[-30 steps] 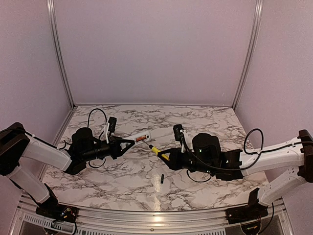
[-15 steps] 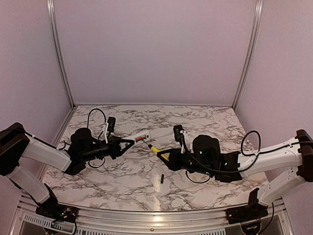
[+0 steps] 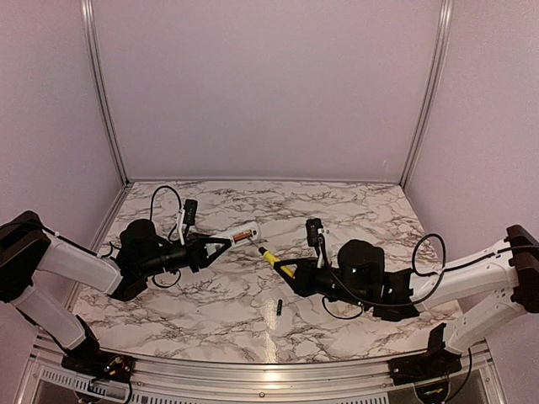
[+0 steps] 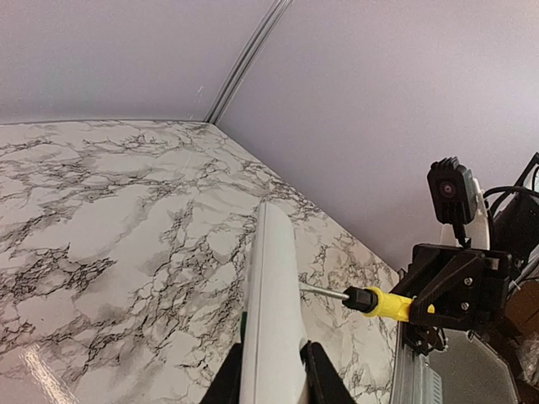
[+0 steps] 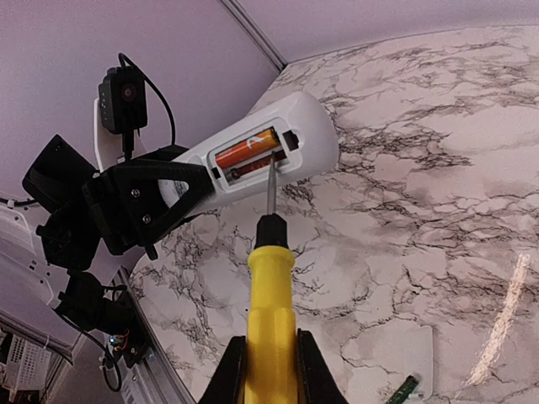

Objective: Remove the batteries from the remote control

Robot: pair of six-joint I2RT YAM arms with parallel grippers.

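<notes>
We log left jaws clamped on the remote point(image 3: 240, 235), its bay open toward right jaws. Right jaws grip the screwdriver point(image 5: 271, 286), tip at the bay beside the orange cell point(image 5: 246, 153). The dark cell point(image 3: 279, 307) lies on the surface point(image 3: 210, 303) near right jaws.

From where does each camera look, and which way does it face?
Top camera: above and behind the bases, facing down at the table; both arms show, left gripper holding the remote, right gripper the screwdriver.
Left wrist: faces along the remote toward the right gripper; own fingers at bottom.
Right wrist: faces along the screwdriver at the orange battery; own fingers at bottom.
Both wrist views share remote and screwdriver.
</notes>
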